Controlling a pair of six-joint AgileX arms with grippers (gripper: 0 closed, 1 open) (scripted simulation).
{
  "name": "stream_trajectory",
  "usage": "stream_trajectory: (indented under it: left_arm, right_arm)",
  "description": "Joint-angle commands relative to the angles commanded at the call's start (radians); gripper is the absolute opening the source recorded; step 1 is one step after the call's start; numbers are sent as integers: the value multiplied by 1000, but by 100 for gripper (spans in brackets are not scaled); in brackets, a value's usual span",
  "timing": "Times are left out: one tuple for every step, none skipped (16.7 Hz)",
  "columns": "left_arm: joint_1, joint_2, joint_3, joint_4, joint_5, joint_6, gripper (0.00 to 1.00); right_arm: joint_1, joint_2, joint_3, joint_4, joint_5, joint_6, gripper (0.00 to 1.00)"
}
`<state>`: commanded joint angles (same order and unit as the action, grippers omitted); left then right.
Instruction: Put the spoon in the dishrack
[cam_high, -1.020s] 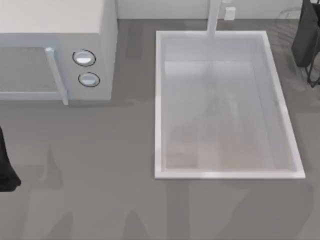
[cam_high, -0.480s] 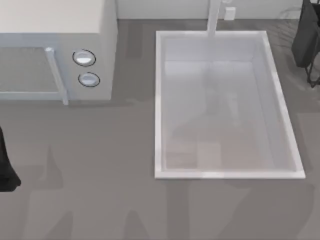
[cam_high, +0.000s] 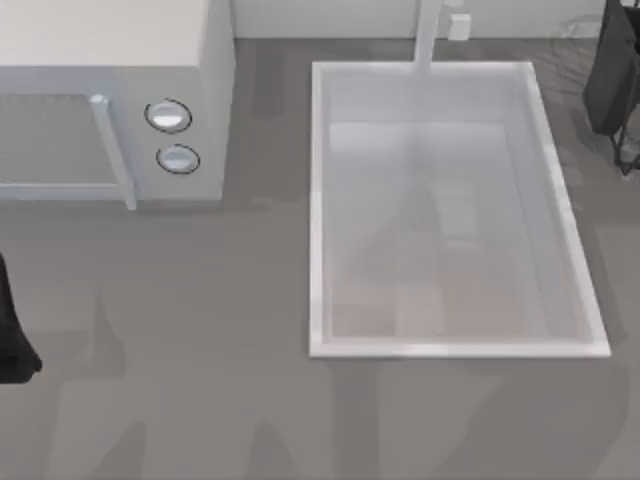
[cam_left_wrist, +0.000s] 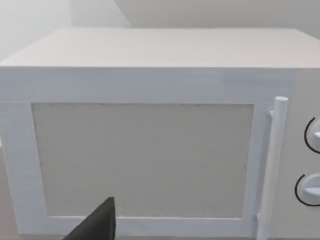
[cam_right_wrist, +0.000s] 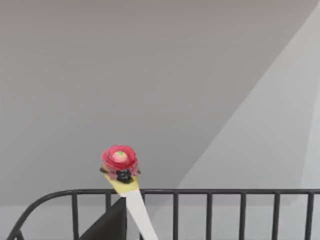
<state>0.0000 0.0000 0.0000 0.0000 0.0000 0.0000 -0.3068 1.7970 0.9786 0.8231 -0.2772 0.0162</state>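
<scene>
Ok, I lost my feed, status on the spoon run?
Right tool at the table's far right, over the dishrack. Spoon at the rack wires, knob end up. Left tool parked at the left edge. Nothing in the way.

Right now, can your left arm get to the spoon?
Probably not. The left end effector sits facing the microwave at the table's left, while the spoon is by the dishrack at the right arm.

Matt white spoon (cam_right_wrist: 140, 210), glossy red knob — dishrack (cam_right_wrist: 210, 192) of thin dark wire, smooth.
</scene>
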Motion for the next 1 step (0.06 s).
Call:
stream_trajectory:
  left_arm:
    - [0,0,0,0,0,0,100]
  right_arm:
    - [0,0,0,0,0,0,100]
